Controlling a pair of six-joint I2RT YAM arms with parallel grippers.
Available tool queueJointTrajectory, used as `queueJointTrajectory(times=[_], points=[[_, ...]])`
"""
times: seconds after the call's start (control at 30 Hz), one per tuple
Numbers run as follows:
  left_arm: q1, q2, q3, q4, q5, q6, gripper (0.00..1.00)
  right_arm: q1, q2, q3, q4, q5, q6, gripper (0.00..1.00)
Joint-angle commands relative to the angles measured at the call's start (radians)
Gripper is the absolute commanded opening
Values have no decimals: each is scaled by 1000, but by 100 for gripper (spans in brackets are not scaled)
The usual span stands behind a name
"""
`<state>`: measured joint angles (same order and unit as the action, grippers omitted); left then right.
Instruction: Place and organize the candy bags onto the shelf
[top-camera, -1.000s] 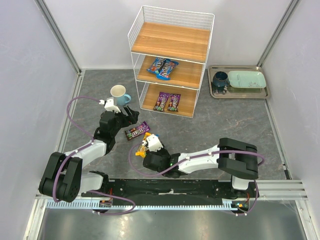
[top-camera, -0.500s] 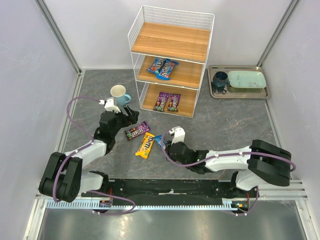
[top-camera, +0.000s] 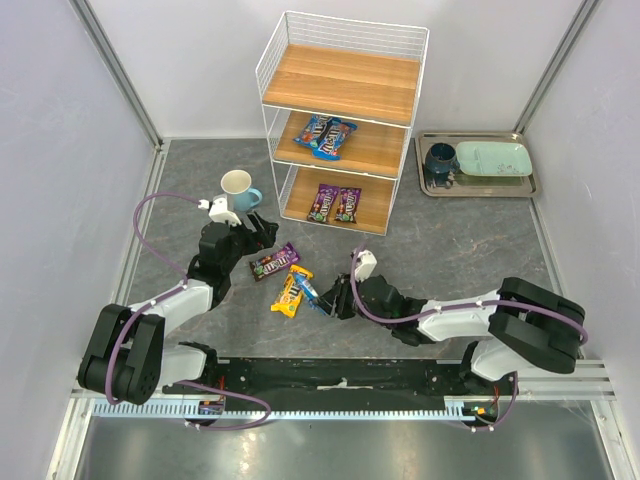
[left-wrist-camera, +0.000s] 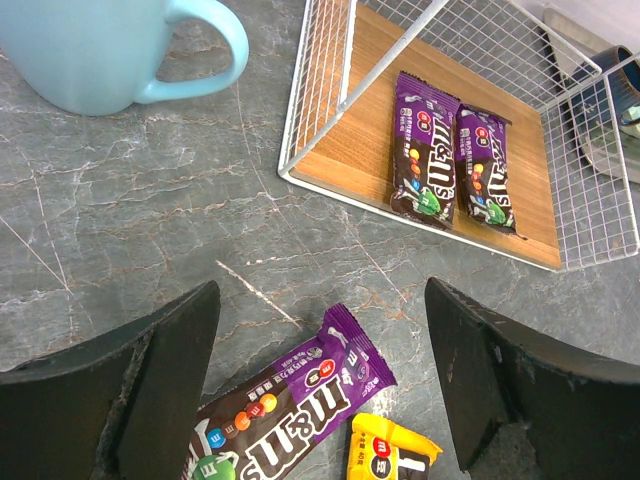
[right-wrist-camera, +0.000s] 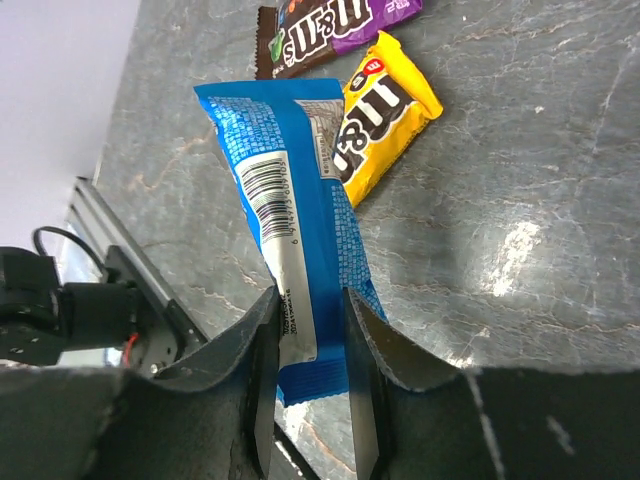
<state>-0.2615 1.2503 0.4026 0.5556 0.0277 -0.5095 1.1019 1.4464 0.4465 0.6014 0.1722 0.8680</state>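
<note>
My left gripper (left-wrist-camera: 320, 300) hangs open just above a purple candy bag (left-wrist-camera: 290, 410) lying on the floor, one finger on each side of it. A yellow candy bag (left-wrist-camera: 385, 455) lies beside that one. My right gripper (right-wrist-camera: 308, 300) is shut on a blue candy bag (right-wrist-camera: 290, 200), whose far end leans over the yellow candy bag (right-wrist-camera: 385, 115). In the top view the right gripper (top-camera: 335, 298) sits right of the yellow bag (top-camera: 290, 291). The shelf (top-camera: 340, 85) stands at the back. Blue bags (top-camera: 327, 135) lie on its middle board and two purple bags (top-camera: 334, 203) on the bottom board.
A light blue cup (top-camera: 240, 188) stands left of the shelf, close to my left gripper (top-camera: 262, 232). A metal tray (top-camera: 478, 184) with a dark cup and a pale plate sits at the back right. White walls close in the sides.
My right arm swung from over the yellow bag to its right side, and its jaws closed in on the blue bag. The left arm has not moved.
</note>
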Motion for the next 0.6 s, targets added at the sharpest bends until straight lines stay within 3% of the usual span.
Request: queueJointTrajectory(times=[0.0, 0.23, 0.4, 0.57], points=[[1, 1, 10, 41, -8, -31, 90, -34, 38, -52, 225, -100, 152, 36], [1, 5, 10, 43, -8, -31, 90, -40, 215, -69, 489, -221, 322, 37], [1, 5, 10, 41, -9, -32, 90, -53, 383, -101, 822, -264, 477, 38], [2, 6, 8, 43, -8, -32, 90, -57, 485, -123, 1032, -269, 534, 54]])
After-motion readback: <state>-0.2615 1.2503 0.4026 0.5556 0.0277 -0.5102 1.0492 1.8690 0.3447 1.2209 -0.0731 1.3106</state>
